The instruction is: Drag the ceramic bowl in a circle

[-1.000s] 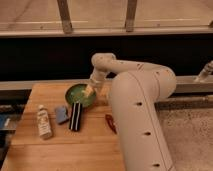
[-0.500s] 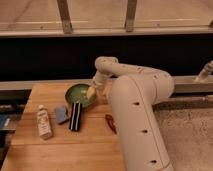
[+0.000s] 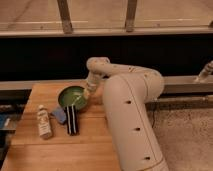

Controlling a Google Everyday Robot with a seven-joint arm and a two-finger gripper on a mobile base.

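The ceramic bowl (image 3: 71, 97) is round and shallow, glossy green inside with a darker rim. It sits on the wooden table (image 3: 55, 150) near its far edge. My gripper (image 3: 86, 95) reaches down from the white arm (image 3: 125, 100) and is at the bowl's right rim, touching it or just inside it. The gripper's tip is partly hidden against the bowl.
A small white bottle (image 3: 43, 121) lies near the table's left side. A blue sponge (image 3: 58, 115) and a black flat object (image 3: 71, 120) lie just in front of the bowl. The arm's bulky body covers the table's right part. A dark ledge runs behind.
The bowl and the gripper at its rim have shifted slightly to the left and toward the table's front. The blue sponge and the black object have also shifted slightly to the left; the bottle has not moved.
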